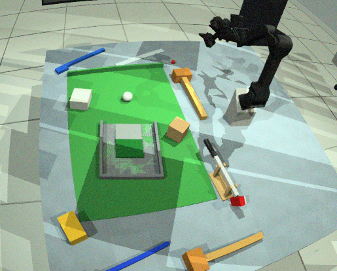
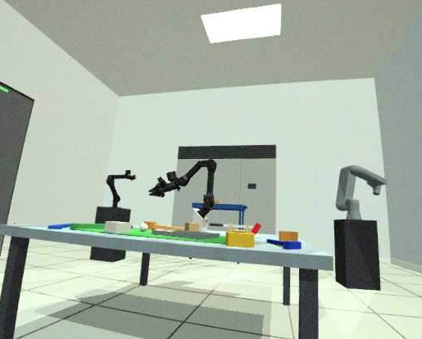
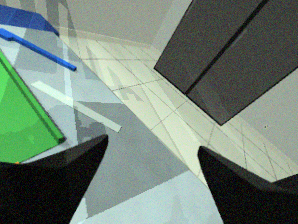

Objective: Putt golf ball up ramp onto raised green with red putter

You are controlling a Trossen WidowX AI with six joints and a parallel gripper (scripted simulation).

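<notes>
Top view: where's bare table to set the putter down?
Bare table lies right of the red putter, toward the far edge. Another patch sits between the yellow block and the blue bar. Crowded: around the ramp, tan cube and wooden mallet.

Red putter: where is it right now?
Top view: the red putter lies propped on a small wooden stand just off the green mat's right edge, red head toward the near table edge, untouched.

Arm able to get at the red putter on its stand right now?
Probably yes. The putter lies propped on its wooden stand, shaft exposed, nothing over it. The gripper is open and empty, raised at the table's far edge, well away; the orange mallet lies off to one side.
</notes>
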